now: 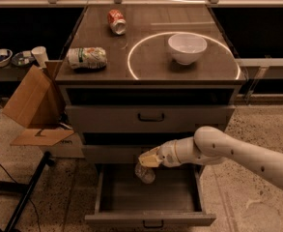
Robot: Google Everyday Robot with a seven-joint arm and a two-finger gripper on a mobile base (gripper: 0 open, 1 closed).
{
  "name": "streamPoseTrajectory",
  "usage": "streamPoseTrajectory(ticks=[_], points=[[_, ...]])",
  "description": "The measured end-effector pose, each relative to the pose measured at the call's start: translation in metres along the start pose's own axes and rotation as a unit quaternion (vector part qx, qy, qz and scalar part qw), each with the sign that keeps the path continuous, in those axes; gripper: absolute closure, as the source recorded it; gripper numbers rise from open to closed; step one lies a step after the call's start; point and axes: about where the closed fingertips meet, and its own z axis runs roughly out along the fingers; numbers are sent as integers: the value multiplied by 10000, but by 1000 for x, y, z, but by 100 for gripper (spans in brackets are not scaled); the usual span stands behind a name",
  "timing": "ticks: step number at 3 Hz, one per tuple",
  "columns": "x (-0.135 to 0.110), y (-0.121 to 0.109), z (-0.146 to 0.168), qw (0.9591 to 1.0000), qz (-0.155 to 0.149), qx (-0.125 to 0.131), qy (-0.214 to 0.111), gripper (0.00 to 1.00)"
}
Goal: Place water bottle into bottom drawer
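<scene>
The robot's claw [144, 160], reaching in from the right on a white arm, grips the top of the water bottle [145, 174], which hangs over the pulled-out bottom drawer [150, 219], near its back. Up on the counter [150, 76], a white bowl [187, 47], a red-and-white can [116, 21] and a white-and-green container [87, 58] lie well apart.

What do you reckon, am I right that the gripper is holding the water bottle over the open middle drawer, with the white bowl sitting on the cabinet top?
Not quite. The camera view shows the gripper holding the water bottle over the open bottom drawer, not the middle one. The white bowl does sit on the cabinet top.
</scene>
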Motion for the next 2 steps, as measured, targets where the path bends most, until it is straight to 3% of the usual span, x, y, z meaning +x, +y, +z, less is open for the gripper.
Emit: streamPoseTrajectory(ticks=[1, 2], points=[[12, -19, 16, 9998, 164, 61, -91, 100], [13, -19, 16, 9998, 165, 62, -91, 100]])
